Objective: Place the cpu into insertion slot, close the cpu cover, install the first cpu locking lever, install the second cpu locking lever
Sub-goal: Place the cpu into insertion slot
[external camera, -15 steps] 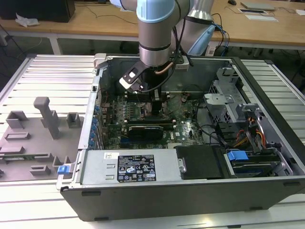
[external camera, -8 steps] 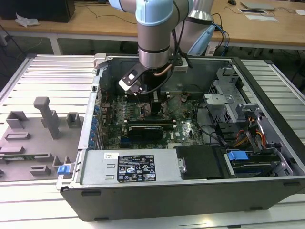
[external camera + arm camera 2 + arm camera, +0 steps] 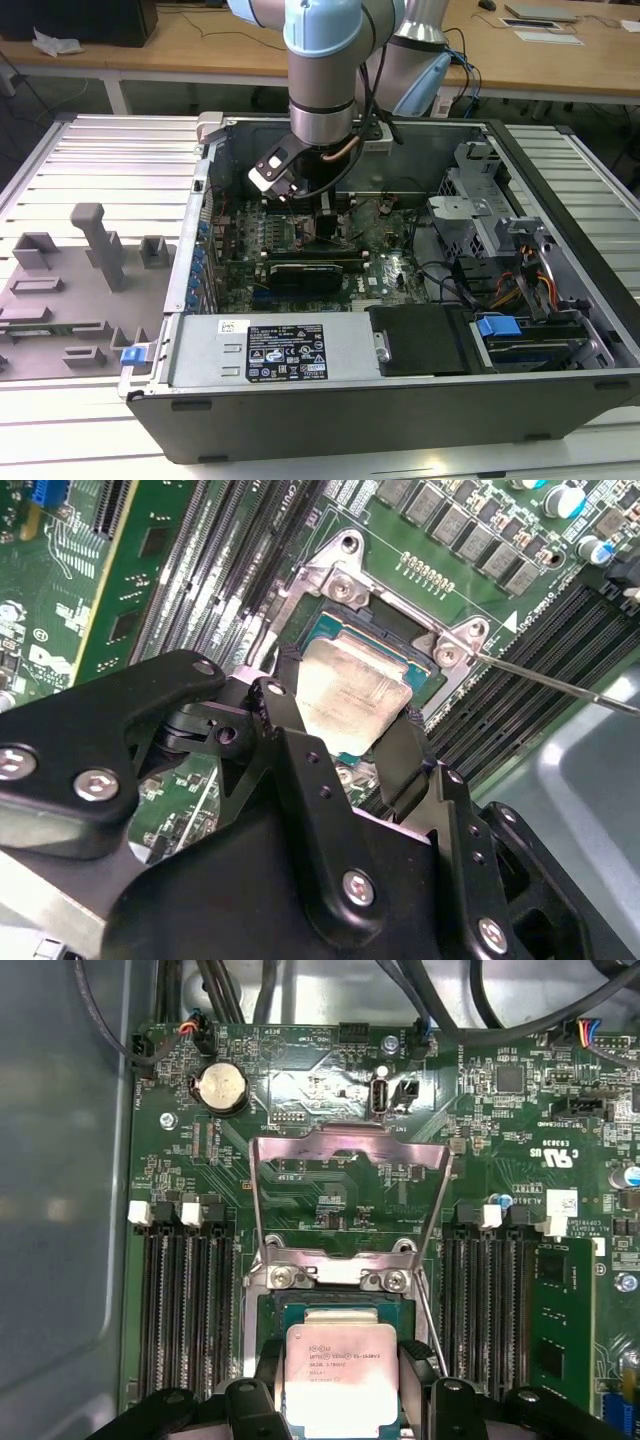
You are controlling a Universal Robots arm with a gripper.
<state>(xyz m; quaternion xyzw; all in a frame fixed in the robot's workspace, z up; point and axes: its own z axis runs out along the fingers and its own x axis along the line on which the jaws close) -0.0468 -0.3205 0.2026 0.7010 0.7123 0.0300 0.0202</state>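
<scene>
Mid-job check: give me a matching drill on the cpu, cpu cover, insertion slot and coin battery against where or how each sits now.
1 cpu
2 cpu cover
3 insertion slot
4 coin battery

A swung open
B between the jaws of the gripper
C directly under the chip
D round, silvery, on the board

Pairs: 1-B, 2-A, 3-C, 4-D

One cpu (image 3: 340, 1380) is counted, one insertion slot (image 3: 300, 1306), one cpu cover (image 3: 350, 1148). Two hinge screws (image 3: 283, 1277) are spotted, and one coin battery (image 3: 220, 1087) is tallied.
</scene>
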